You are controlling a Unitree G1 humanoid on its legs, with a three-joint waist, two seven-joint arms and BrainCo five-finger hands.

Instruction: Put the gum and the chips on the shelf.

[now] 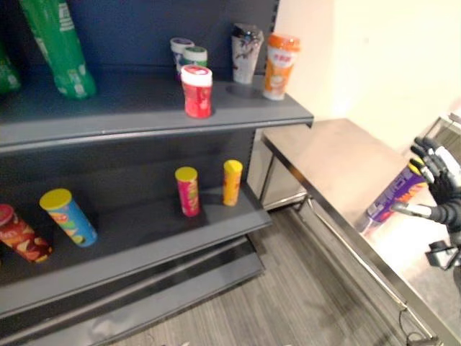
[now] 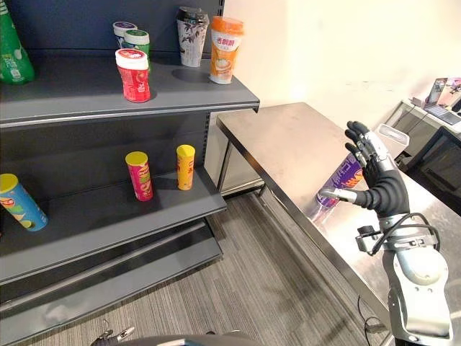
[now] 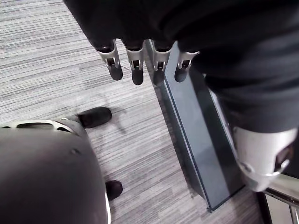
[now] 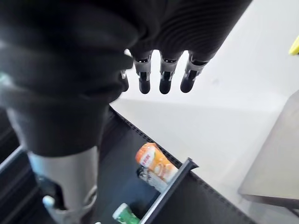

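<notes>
The right hand (image 1: 437, 180), fingers spread, is beside a purple can (image 1: 392, 198) standing on the steel table (image 1: 331, 155). A red tub (image 1: 197, 91) stands on the upper shelf (image 1: 130, 108), a pink can (image 1: 187, 191) and a yellow can (image 1: 232, 182) below.

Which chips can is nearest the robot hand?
The purple can, on the steel table by the right robot hand; yellow can, pink can and blue can sit on the lower shelf.

The dark shelf (image 2: 72, 90) carries a red jar (image 2: 133, 74), an orange cup (image 2: 225, 50) and a green bottle (image 1: 57, 47) on top. On the shelf's lower board are a pink tube (image 2: 139, 175), a yellow tube (image 2: 185, 166) and a blue tube (image 2: 18, 202). A purple tube (image 2: 344, 179) stands on the steel surface (image 2: 281, 140).
</notes>
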